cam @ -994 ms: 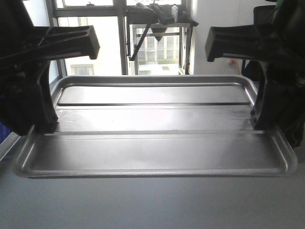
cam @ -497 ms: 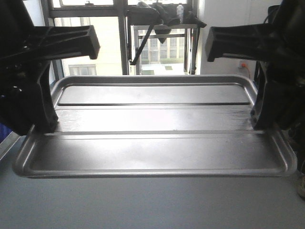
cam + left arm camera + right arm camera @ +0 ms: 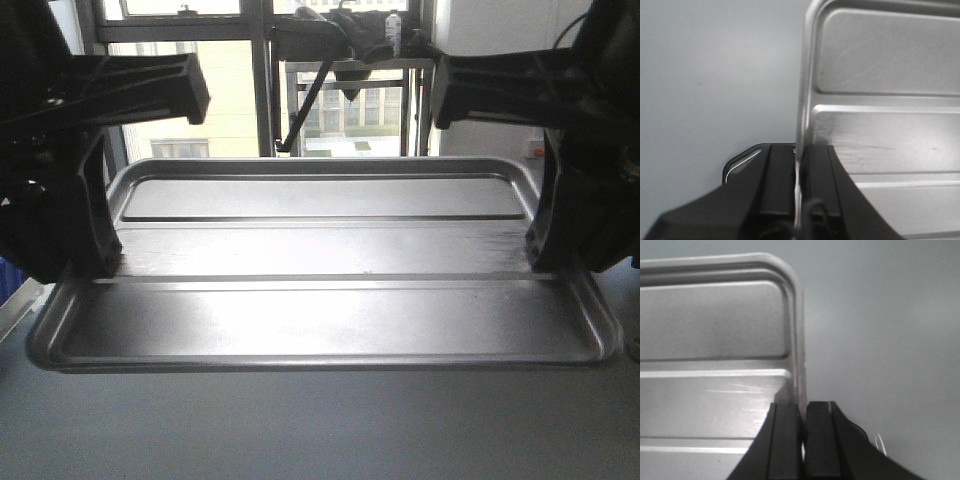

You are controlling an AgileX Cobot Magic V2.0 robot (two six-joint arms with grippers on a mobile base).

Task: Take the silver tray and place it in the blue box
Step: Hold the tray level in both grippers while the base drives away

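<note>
Lab: tall windows (image 3: pixel 225 95), equipment rack (image 3: pixel 345 66)

Wrist views: the left gripper (image 3: pixel 799 162) and right gripper (image 3: pixel 803 415) are cropped at the bottom edge, and the tray (image 3: pixel 880 125) runs out of frame sideways. Front view: we lose the middle of both short rims of the tray behind the grippers. The backlit clutter (image 3: pixel 345 35) at the window is too dark for us to identify.
</note>
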